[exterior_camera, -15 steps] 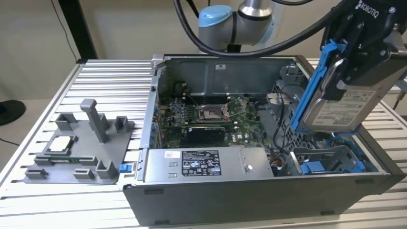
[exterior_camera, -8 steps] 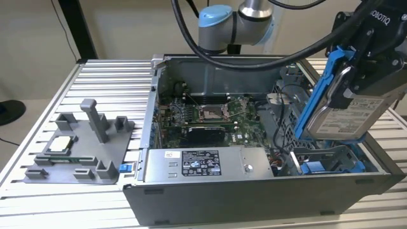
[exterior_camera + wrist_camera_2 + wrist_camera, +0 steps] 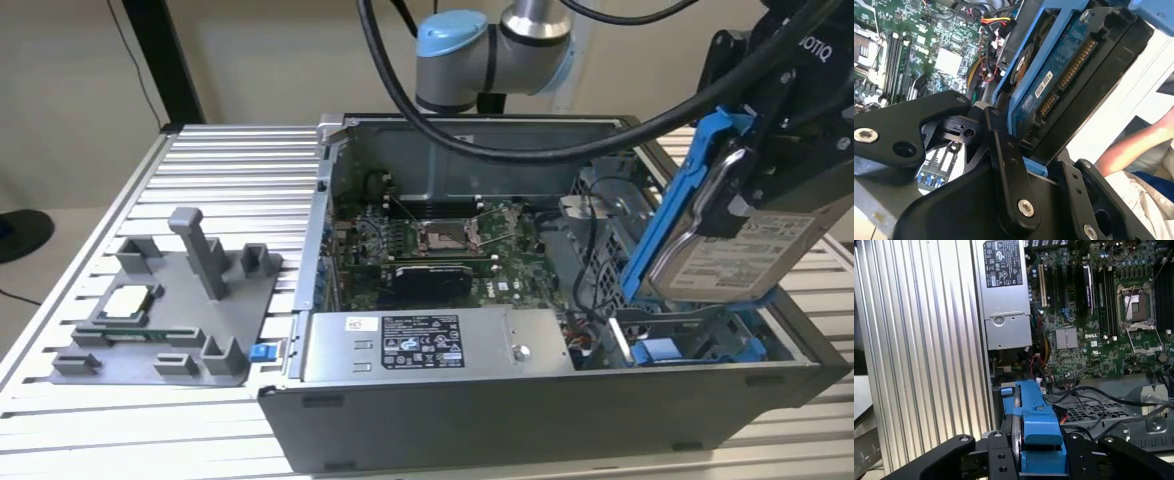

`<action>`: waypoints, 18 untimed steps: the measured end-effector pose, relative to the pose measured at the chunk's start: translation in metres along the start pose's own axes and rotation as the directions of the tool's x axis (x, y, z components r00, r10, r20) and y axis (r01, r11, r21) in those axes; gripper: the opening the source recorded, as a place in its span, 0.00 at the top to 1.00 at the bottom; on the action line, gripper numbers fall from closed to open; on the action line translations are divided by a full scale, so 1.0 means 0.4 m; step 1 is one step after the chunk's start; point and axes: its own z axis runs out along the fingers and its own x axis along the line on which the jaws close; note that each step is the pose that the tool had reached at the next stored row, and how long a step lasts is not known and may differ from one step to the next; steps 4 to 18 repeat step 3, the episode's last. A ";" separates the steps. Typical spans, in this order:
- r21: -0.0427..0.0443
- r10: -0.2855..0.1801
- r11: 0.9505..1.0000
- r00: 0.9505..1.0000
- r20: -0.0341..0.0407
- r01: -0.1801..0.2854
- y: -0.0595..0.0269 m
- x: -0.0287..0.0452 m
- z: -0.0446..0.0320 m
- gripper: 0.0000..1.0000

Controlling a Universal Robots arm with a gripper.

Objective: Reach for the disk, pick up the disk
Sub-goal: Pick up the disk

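The disk (image 3: 731, 245) is a silver-grey hard drive with a white label and blue rails. It hangs tilted on edge above the open computer case at the exterior view's right, lifted out of the blue drive bay (image 3: 687, 347). My black gripper (image 3: 767, 165) is shut on it from above. In the second wrist view the disk (image 3: 1066, 70) shows its blue circuit board and connector, clamped between the fingers (image 3: 1001, 150). In the first wrist view its blue rail (image 3: 1036, 427) sits between the fingers (image 3: 999, 460).
The open computer case (image 3: 534, 410) holds a green motherboard (image 3: 441, 245), a power supply (image 3: 427, 345) and loose cables. A grey fixture with posts (image 3: 180, 305) and a small square chip (image 3: 123, 303) sit on the ribbed table at the exterior view's left. A person's arm (image 3: 1136, 142) is beside the case.
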 end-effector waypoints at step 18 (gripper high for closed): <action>0.000 0.000 1.000 1.000 0.000 0.000 0.000 0.000 0.000 1.00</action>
